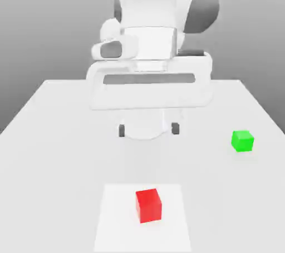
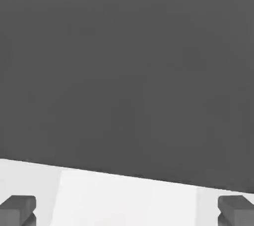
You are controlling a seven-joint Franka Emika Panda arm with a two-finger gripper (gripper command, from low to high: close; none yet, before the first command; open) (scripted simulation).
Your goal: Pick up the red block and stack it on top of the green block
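The setting is presenting as a simulated robot test bench rather than any lived-in room: a flat, featureless white table (image 1: 50, 152) is lying under an even grey backdrop (image 1: 50, 18) showing no walls, fixtures or furniture. A white robot arm (image 1: 150, 40) is standing at the table's far side. A paler square patch (image 1: 117, 218) is showing on the tabletop, and every surface is rendering smooth and unmarked.

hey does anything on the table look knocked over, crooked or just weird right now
Nothing stands out. The red block sits flat on a paler square patch of the table, the green block sits flat toward the exterior view's right, and the open gripper holds nothing.
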